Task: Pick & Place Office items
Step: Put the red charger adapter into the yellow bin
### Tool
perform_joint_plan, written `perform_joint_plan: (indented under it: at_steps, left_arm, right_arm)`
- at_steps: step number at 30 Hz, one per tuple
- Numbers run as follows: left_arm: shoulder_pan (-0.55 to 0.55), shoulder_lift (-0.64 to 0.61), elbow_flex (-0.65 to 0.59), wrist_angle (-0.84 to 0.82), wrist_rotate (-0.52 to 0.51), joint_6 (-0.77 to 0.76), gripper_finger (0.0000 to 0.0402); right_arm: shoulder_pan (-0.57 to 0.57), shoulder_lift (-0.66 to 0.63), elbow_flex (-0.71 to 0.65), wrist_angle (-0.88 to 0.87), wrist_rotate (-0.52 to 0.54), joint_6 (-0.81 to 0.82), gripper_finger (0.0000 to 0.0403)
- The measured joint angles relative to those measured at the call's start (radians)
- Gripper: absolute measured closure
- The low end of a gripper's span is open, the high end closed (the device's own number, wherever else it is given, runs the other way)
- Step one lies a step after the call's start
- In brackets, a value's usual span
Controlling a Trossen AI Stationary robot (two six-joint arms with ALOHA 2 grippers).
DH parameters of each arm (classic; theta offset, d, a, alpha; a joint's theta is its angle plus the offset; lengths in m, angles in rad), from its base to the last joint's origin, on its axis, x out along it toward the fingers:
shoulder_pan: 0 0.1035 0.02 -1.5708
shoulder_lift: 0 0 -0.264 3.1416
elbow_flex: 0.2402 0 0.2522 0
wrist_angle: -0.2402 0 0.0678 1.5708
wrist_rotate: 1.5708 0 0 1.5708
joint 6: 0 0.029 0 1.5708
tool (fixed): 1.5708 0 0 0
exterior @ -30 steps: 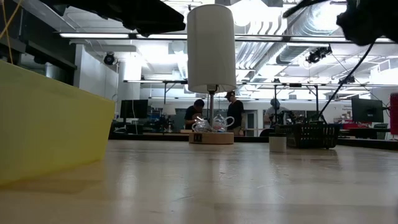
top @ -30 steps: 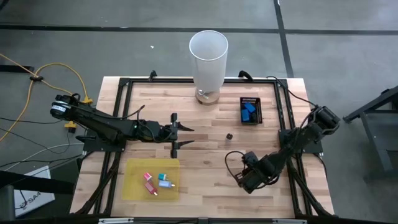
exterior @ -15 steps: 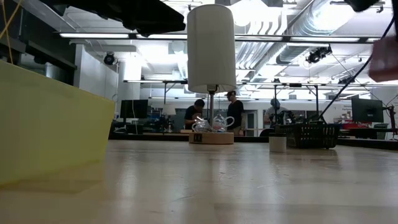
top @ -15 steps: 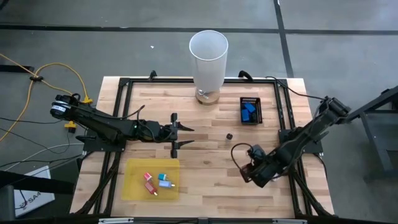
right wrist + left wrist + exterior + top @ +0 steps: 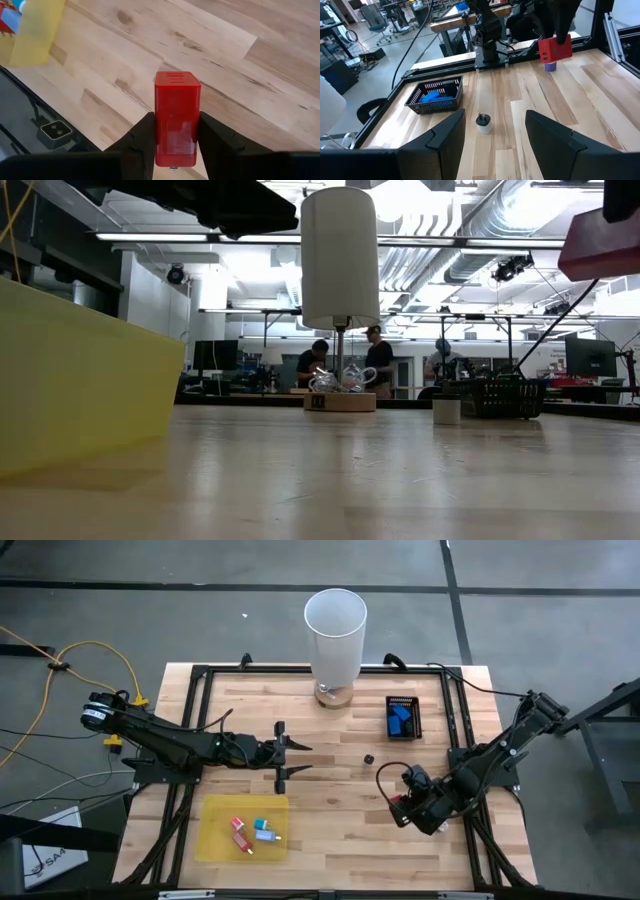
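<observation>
Risk of dropping the red block (image 5: 177, 117) before it reaches a bin.
Largest first: the table (image 5: 330, 830) lies bare under my right gripper (image 5: 408, 805), well apart from the yellow tray (image 5: 222, 840) and the black basket (image 5: 402, 718), so any slip of the smooth block lands it short. My right fingers are clamped on its two sides, holding it off the wood. My left gripper (image 5: 281, 753) hangs part open, empty, mid-table, near the small round piece (image 5: 483, 122).
</observation>
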Motion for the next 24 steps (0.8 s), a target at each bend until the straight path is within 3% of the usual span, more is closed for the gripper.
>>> perform_joint_plan:
  at_steps: [14, 24]
  left_arm:
    - [0.000, 0.000, 0.000, 0.000, 0.001, 0.000, 0.0203]
    - [0.000, 0.000, 0.000, 0.000, 0.002, 0.000, 0.0203]
  right_arm:
    - [-0.009, 0.000, 0.000, 0.133, 0.116, -0.110, 0.0293]
    - [-0.099, 0.000, 0.000, 0.242, 0.225, -0.346, 0.0292]
